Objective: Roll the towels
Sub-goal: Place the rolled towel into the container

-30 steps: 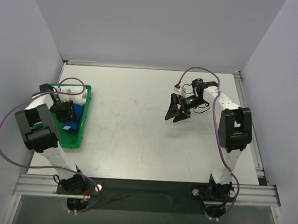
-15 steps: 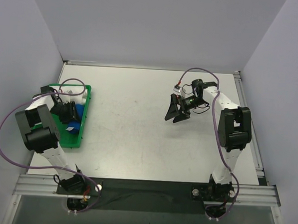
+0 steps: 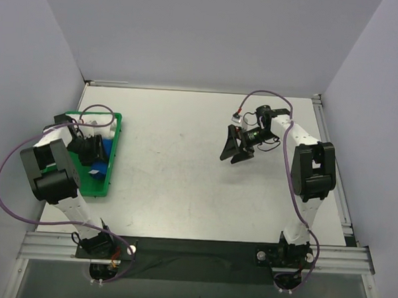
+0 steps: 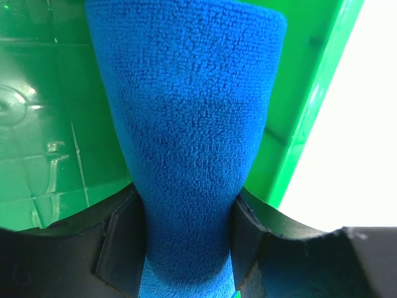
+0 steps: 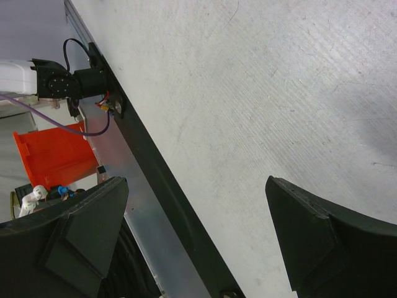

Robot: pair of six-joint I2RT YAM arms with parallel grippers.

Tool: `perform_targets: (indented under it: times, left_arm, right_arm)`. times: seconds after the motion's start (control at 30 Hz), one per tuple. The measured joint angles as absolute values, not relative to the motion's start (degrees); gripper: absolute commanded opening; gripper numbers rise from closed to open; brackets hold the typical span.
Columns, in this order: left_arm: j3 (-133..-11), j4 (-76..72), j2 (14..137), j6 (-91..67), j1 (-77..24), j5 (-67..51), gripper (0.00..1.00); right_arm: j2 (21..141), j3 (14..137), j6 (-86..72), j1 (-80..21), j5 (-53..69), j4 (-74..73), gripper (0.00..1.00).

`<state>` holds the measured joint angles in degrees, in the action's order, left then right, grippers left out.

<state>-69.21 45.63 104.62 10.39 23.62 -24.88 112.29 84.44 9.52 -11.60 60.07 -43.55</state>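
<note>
Left claw point(image 4: 186, 236) clenched on blue towel point(image 4: 186, 112), jaws pinching it narrow around its middle. Towel sits inside green tray point(image 4: 37, 124), beside tray's table-side wall. Right claw point(image 3: 234, 149) spread wide, empty, over table point(image 3: 177, 174), well apart. Risk on lifting: towel's free end snags tray wall, drags tray, or slips from pinch.

Wide-apart jaws over grey table point(image 5: 260, 93)

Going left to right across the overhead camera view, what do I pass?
Green tray, with the blue towel clamped in the left gripper → bare table → right gripper, open and empty → right arm.
</note>
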Motion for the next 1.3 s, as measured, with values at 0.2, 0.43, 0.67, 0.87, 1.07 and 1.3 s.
perform_targets:
  times: [0.2, 0.43, 0.67, 0.87, 1.07, 1.3]
  left_arm:
    - [-69.2, 46.6, 103.9, 11.2, 23.6, -24.7, 0.68]
    - [-69.3, 48.4, 102.7, 12.3, 23.6, -24.5, 0.76]
    - [-71.2, 50.9, 101.4, 13.2, 23.7, -24.2, 0.95]
    - [-73.0, 52.5, 96.4, 14.4, 23.7, -24.3, 0.97]
    - [-77.4, 53.1, 91.8, 15.7, 22.9, -23.4, 0.97]
    - [-82.0, 52.6, 89.4, 16.7, 10.4, -16.8, 0.97]
  right_arm:
    - [112.3, 84.4, 9.5, -11.6, 60.3, -43.6, 1.00]
    - [112.3, 84.4, 9.5, -11.6, 60.4, -43.6, 1.00]
    - [112.3, 84.4, 9.5, -11.6, 60.5, -43.6, 1.00]
    - [112.3, 84.4, 9.8, -11.6, 60.8, -43.7, 1.00]
    - [111.9, 84.4, 10.6, -11.4, 60.2, -43.8, 1.00]
    - [106.5, 84.4, 10.8, -8.8, 57.3, -44.1, 1.00]
